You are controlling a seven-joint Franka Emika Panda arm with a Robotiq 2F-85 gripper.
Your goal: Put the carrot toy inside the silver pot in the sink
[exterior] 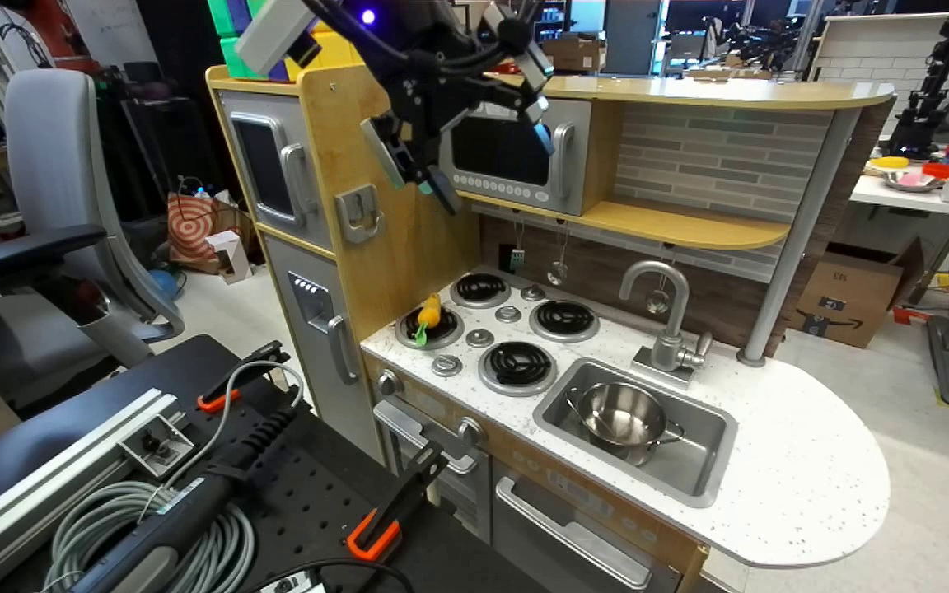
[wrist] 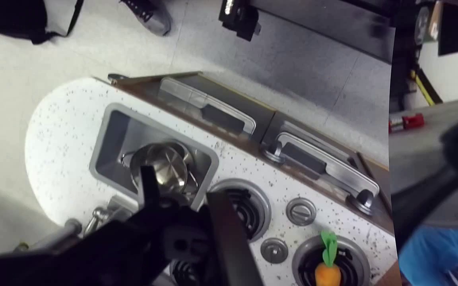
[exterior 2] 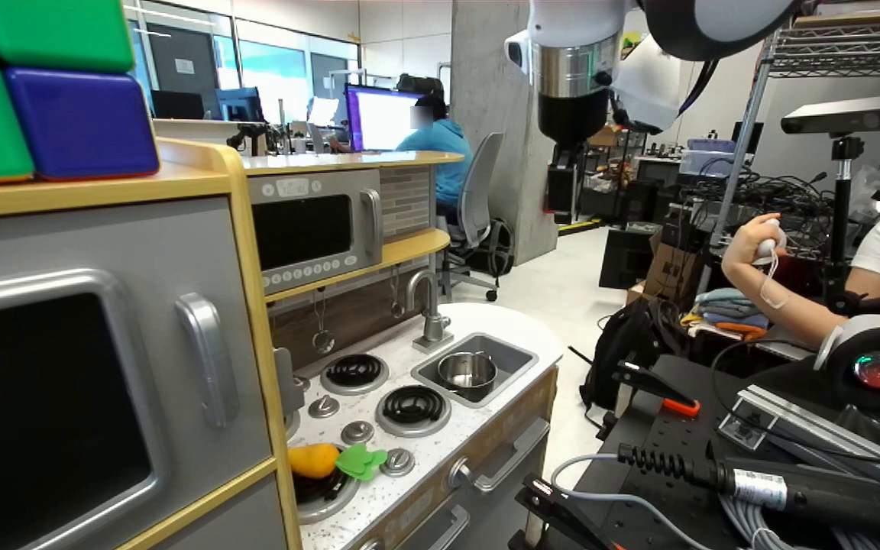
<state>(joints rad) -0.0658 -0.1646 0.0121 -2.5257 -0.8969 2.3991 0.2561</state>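
Carrot [exterior: 431,310]: on burner [exterior: 446,328], likely for pickup.
Pot [exterior: 623,414]: in sink [exterior: 689,469], presumably to receive it.
Fingers [wrist: 229,234]: parted, holding nothing.

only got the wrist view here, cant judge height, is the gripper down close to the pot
Observer: No, in an exterior view the gripper hangs far higher than the pot.
Operator: ok and the carrot is cut off at my bottom edge, anything tall by it
Observer: Yes, in an exterior view a tall wooden cabinet rises right beside its burner.
Operator: is there stuff on top of that
Observer: Yes, in both exterior views coloured blocks are stacked up there.
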